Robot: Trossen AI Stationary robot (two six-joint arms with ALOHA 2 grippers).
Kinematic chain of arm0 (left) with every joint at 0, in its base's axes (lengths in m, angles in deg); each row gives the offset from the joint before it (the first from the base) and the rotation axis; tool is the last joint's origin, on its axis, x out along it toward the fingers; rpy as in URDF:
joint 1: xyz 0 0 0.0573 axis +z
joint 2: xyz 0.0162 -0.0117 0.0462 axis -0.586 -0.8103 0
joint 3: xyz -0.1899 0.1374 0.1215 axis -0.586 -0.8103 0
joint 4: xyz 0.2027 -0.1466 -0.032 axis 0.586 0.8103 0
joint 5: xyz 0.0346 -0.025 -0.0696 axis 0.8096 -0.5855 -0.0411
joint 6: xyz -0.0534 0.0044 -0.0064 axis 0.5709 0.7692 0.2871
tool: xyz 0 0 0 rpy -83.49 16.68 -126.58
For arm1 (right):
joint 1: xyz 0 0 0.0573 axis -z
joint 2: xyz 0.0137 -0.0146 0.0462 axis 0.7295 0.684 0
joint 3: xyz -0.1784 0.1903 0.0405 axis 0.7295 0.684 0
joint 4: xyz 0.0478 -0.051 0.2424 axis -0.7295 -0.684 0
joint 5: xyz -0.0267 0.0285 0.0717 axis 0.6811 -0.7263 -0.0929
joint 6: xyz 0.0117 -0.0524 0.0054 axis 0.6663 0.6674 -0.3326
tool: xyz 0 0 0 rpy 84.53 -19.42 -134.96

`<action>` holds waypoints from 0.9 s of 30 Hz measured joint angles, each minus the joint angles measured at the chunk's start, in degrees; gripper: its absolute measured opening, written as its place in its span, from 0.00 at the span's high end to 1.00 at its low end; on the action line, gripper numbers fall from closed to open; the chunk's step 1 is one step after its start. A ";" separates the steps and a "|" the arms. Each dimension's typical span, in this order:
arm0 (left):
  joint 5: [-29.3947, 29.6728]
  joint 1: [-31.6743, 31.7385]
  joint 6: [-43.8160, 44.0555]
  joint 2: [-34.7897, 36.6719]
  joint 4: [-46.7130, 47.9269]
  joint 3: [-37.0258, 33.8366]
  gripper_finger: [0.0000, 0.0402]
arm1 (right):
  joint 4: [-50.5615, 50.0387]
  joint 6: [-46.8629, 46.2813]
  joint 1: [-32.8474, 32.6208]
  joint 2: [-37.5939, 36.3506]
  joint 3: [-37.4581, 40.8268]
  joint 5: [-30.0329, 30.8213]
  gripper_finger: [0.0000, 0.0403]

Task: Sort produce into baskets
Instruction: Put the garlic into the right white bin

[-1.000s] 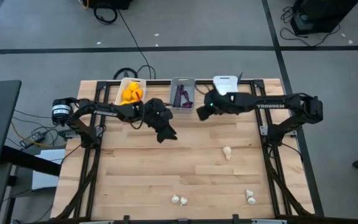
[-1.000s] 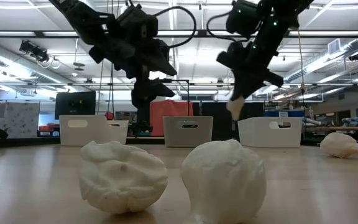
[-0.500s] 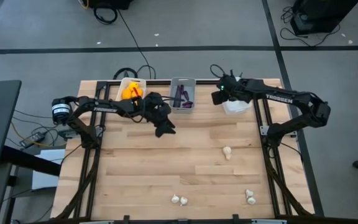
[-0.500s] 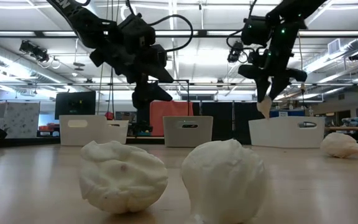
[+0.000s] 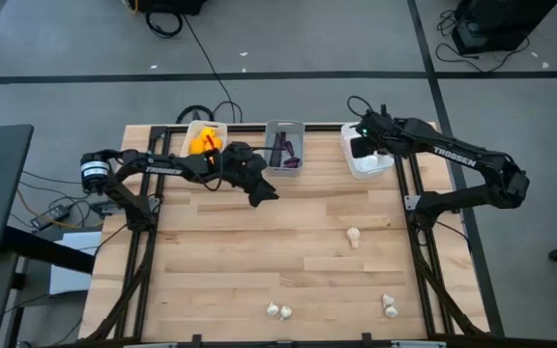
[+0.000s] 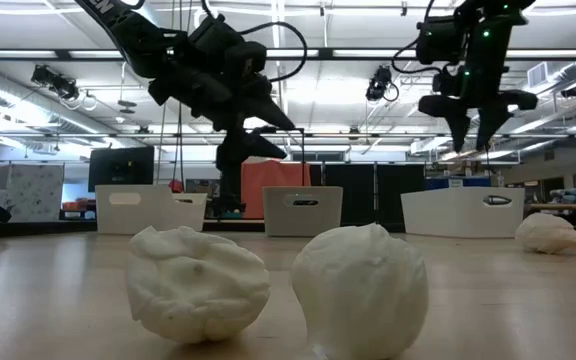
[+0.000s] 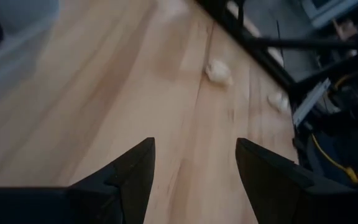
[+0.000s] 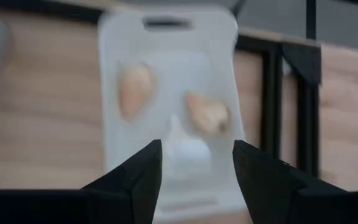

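Observation:
My right gripper (image 5: 360, 147) (image 8: 197, 180) hangs open and empty over the right white basket (image 5: 380, 166), which holds whitish garlic bulbs (image 8: 206, 112). In the low view it (image 6: 473, 138) is high above that basket (image 6: 463, 212). My left gripper (image 5: 263, 193) (image 7: 194, 180) is open and empty above the bare table, near the grey basket (image 5: 284, 145) with purple pieces. The left white basket (image 5: 204, 140) holds orange fruits. Several garlic bulbs lie on the table, one at mid-right (image 5: 354, 235), two near the front (image 5: 278, 310), and one at front right (image 5: 390, 307).
The three baskets stand in a row along the table's far edge. Two garlic bulbs (image 6: 198, 280) (image 6: 363, 290) lie right in front of the low camera, another at its right (image 6: 553, 232). Bare wood lies between the baskets and the loose bulbs.
My right gripper has carried a garlic bulb toward the table's right edge, over the right white basket, then opened and let it go. That basket has shifted a little toward the right edge. My left gripper has stayed open, moving slightly toward the far edge.

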 joint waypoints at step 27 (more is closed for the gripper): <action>12.32 -7.16 13.69 -0.02 -10.13 0.00 0.43 | 4.90 7.94 -4.89 6.56 10.56 -13.64 0.56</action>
